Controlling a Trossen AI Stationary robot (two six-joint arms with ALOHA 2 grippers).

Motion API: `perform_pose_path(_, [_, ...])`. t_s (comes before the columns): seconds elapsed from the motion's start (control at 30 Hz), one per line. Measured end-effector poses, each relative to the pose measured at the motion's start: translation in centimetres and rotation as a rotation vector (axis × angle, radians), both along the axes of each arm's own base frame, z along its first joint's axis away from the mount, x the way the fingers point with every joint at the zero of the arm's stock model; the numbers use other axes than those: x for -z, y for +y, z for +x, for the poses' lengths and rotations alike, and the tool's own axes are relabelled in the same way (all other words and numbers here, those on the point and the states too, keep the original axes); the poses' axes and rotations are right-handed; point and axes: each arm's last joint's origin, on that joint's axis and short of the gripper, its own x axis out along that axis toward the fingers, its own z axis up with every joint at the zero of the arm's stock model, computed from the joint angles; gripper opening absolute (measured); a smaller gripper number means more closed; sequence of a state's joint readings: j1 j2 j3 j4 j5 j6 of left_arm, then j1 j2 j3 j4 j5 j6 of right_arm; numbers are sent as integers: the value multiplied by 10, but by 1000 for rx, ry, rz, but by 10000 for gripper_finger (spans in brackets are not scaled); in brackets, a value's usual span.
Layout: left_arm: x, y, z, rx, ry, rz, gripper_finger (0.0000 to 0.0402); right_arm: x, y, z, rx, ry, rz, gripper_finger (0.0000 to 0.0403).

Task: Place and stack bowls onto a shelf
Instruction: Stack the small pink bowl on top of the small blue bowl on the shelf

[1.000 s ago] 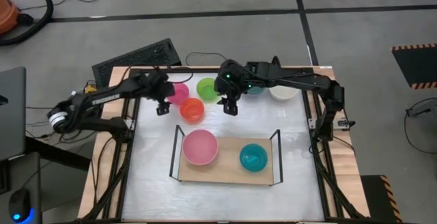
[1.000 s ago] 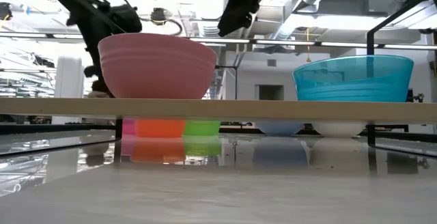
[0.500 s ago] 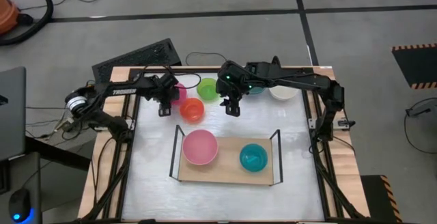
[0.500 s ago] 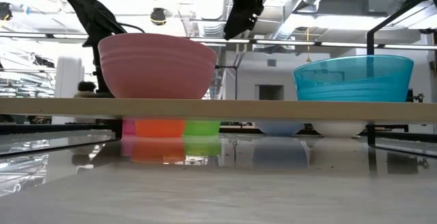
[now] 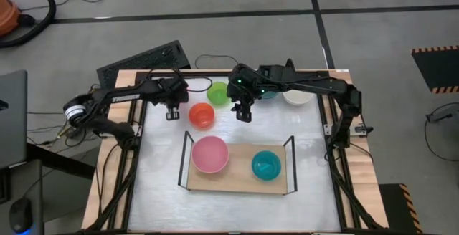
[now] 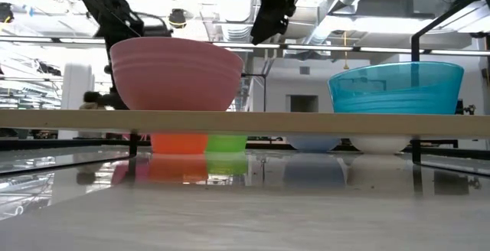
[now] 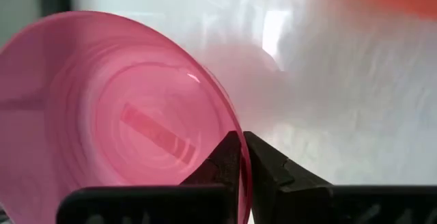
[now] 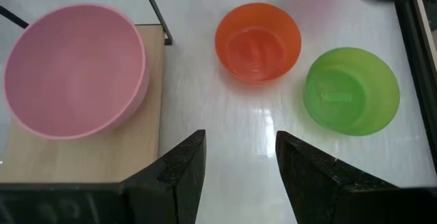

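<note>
Bowls on the shelf sit nearest: a large pink bowl and a teal bowl. Behind it on the table stand an orange bowl and a green bowl. The right gripper hangs open and empty above them. Farther left, the left gripper pinches the rim of a small pink bowl, which is tilted.

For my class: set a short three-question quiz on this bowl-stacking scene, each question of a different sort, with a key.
1. True or false: the left gripper is shut on the rim of the small pink bowl.
2. How many bowls stand on the shelf?
3. The right gripper hangs: A) open above the table; B) shut on the green bowl; C) inside the teal bowl.

Key: 1 true; 2 two; 3 A.
</note>
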State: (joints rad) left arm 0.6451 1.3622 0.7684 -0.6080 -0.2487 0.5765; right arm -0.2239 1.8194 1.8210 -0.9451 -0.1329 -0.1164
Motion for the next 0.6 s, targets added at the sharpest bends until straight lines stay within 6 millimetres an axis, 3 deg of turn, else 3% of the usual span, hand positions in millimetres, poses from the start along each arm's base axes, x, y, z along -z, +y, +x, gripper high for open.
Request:
perform_pose_path(0.3, [-78,-33,-4,149,-218,19,0,-8,-3,-8,-84,-9,-68,203])
perform_pose_path(0.47, [-120,-61,-11,335,-468,-99,0,-31,19,-18,-258,-98,-170,203])
perform_pose_path(0.6, [-142,-82,-16,546,-553,-176,0,-44,47,-18,-407,-187,-261,203])
